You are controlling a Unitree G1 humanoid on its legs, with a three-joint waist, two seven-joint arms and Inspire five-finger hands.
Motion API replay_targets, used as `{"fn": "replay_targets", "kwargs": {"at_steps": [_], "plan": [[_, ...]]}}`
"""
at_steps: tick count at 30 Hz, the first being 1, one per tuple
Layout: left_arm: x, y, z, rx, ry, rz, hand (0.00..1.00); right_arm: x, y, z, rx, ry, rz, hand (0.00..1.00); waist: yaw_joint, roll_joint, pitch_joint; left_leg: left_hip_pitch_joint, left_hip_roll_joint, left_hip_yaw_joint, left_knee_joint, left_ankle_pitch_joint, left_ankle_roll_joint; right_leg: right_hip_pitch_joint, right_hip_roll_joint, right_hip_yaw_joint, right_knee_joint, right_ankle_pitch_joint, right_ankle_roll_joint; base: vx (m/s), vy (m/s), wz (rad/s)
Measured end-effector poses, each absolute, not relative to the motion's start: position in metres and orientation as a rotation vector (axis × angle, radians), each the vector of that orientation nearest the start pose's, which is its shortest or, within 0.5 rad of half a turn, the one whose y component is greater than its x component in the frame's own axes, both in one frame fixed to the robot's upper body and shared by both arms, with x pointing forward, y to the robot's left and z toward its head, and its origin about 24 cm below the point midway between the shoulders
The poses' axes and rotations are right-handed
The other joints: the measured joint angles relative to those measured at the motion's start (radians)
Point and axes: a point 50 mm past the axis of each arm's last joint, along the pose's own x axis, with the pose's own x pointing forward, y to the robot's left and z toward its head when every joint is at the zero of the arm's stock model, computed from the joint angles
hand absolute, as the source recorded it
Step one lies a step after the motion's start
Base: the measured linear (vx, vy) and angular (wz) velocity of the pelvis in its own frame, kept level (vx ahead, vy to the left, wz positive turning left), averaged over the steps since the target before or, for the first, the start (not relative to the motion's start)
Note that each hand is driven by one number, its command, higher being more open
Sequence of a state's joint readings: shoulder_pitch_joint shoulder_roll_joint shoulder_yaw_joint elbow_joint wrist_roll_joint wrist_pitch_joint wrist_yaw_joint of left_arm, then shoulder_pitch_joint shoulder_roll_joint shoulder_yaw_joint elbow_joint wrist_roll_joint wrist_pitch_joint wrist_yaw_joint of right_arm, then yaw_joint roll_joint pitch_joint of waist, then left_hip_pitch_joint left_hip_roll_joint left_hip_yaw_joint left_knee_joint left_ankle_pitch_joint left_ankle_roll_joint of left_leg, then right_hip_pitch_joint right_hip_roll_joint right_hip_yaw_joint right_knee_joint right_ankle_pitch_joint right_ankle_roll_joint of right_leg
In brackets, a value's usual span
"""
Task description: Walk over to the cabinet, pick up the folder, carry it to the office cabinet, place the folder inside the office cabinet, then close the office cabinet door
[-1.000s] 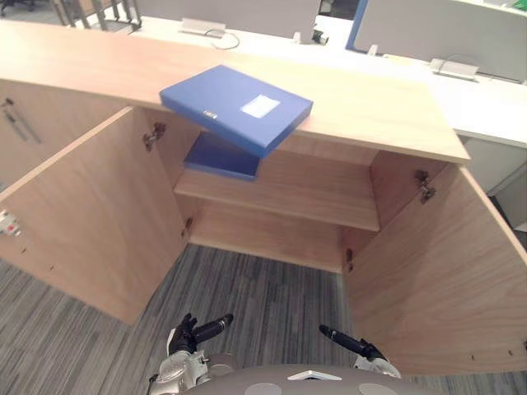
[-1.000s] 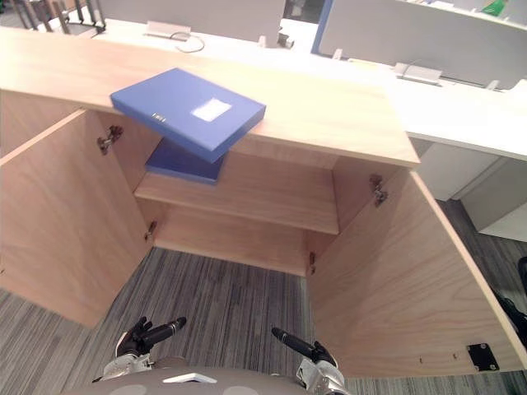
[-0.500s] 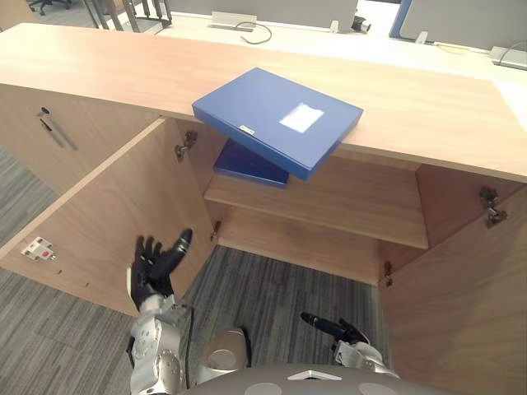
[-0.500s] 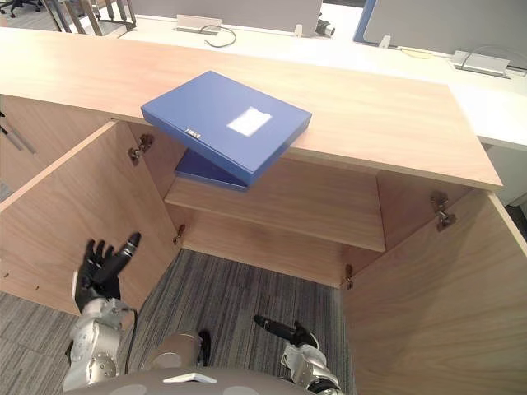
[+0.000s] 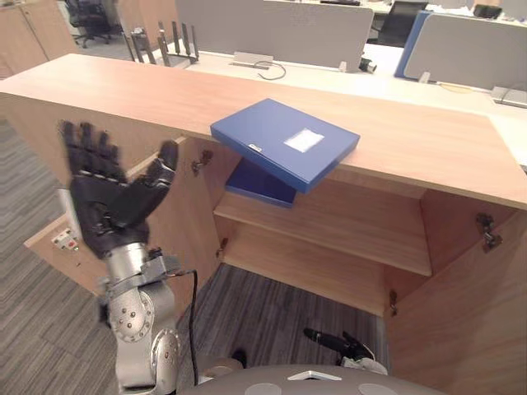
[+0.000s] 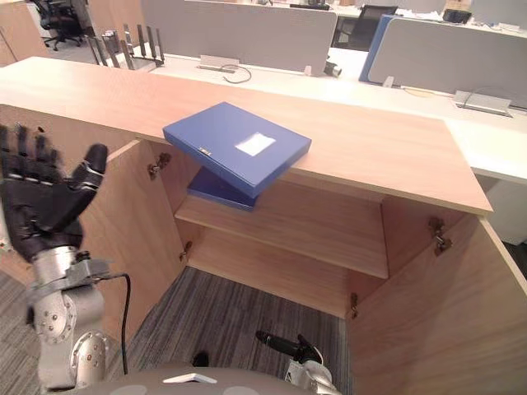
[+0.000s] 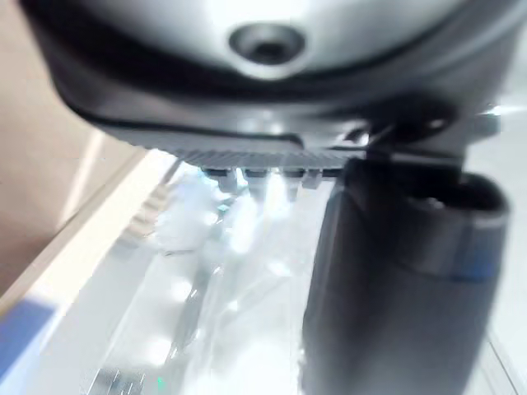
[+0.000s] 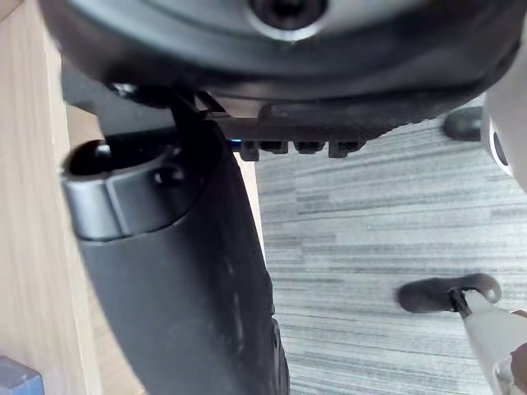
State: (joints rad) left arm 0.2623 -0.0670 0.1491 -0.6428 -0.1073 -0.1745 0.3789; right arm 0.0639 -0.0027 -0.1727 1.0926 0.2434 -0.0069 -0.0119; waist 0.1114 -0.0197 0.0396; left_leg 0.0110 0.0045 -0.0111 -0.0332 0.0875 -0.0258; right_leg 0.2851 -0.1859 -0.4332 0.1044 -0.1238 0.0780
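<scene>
Blue folder (image 5: 284,141) lies on the cabinet top (image 5: 428,148), white label (image 5: 304,140) facing up. Its near corner juts past the front edge, over the open compartment. No hand touches it.

We note a second blue folder (image 5: 259,183) on the inner shelf (image 5: 346,226), at the shelf's left end, directly under the overhanging one.

Both cabinet doors stand open: left door (image 6: 132,222) swung out toward us, right door (image 6: 428,313) likewise.

Left hand (image 5: 111,206) is raised high in front of the left door, palm toward the cabinet, fingers (image 5: 86,148) spread wide and straight, thumb out to the side. It holds nothing and is well apart from the folder.

Right hand (image 5: 342,344) hangs low over the grey striped carpet (image 5: 280,304), near the foot of the right door. As far as we can make out, its fingers lie straight; it is empty.

Behind the cabinet we see desks with grey partition screens (image 6: 247,37).
</scene>
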Motion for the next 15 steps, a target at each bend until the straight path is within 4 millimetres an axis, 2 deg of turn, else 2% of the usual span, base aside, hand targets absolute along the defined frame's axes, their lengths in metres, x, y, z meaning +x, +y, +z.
{"fn": "replay_targets", "kwargs": {"at_steps": [3, 5, 7, 10, 11, 13, 15], "plan": [[0.162, 0.220, 0.154, 0.082, -0.624, 0.790, 1.00, 0.090, -0.172, -0.167, 0.313, 1.122, -0.338, 1.00, 0.001, 0.003, -0.011, 0.017, -0.001, -0.008, -0.043, 0.024, 0.000, -0.001, 0.002, 0.000, -0.002, 0.000, 0.000, -0.03, -0.017, 0.06], [0.162, 0.220, 0.163, 0.177, -0.669, 0.864, 1.00, 0.090, -0.171, -0.167, 0.314, 1.122, -0.336, 1.00, 0.000, 0.004, -0.013, 0.017, -0.001, -0.014, -0.054, 0.036, 0.001, -0.004, 0.005, 0.000, -0.005, 0.000, 0.000, -0.05, -0.021, 0.02], [0.163, 0.220, 0.169, 0.261, -0.700, 0.879, 1.00, 0.090, -0.170, -0.167, 0.314, 1.123, -0.333, 1.00, -0.002, 0.008, -0.012, 0.017, -0.001, -0.014, -0.055, 0.036, 0.000, -0.004, 0.006, 0.001, -0.011, -0.002, -0.001, -0.06, -0.022, -0.09], [0.167, 0.219, 0.182, 0.486, -0.768, 0.869, 1.00, 0.091, -0.167, -0.168, 0.296, 1.131, -0.308, 1.00, -0.003, -0.004, -0.015, 0.014, -0.006, -0.001, -0.056, 0.039, -0.009, -0.007, 0.004, 0.030, -0.041, -0.039, -0.017, -0.07, -0.044, -0.26], [0.171, 0.217, 0.188, 0.586, -0.804, 0.848, 1.00, 0.092, -0.165, -0.168, 0.267, 1.142, -0.278, 1.00, -0.008, -0.004, -0.015, 0.014, -0.007, 0.002, -0.056, 0.043, -0.016, -0.013, 0.004, 0.048, -0.048, -0.054, 0.001, -0.08, -0.058, -0.31], [0.175, 0.212, 0.194, 0.677, -0.849, 0.808, 1.00, 0.092, -0.167, -0.169, 0.254, 1.148, -0.269, 1.00, -0.009, 0.004, -0.020, 0.015, 0.005, 0.003, -0.056, 0.049, -0.024, -0.024, 0.017, 0.067, -0.047, -0.053, 0.001, -0.07, -0.057, -0.27], [0.182, 0.209, 0.200, 0.761, -0.895, 0.789, 1.00, 0.091, -0.168, -0.169, 0.251, 1.151, -0.271, 1.00, -0.010, 0.000, -0.022, 0.015, 0.019, 0.004, -0.056, 0.058, -0.037, -0.025, 0.029, 0.081, -0.056, -0.048, 0.005, -0.03, -0.061, -0.17]]}}
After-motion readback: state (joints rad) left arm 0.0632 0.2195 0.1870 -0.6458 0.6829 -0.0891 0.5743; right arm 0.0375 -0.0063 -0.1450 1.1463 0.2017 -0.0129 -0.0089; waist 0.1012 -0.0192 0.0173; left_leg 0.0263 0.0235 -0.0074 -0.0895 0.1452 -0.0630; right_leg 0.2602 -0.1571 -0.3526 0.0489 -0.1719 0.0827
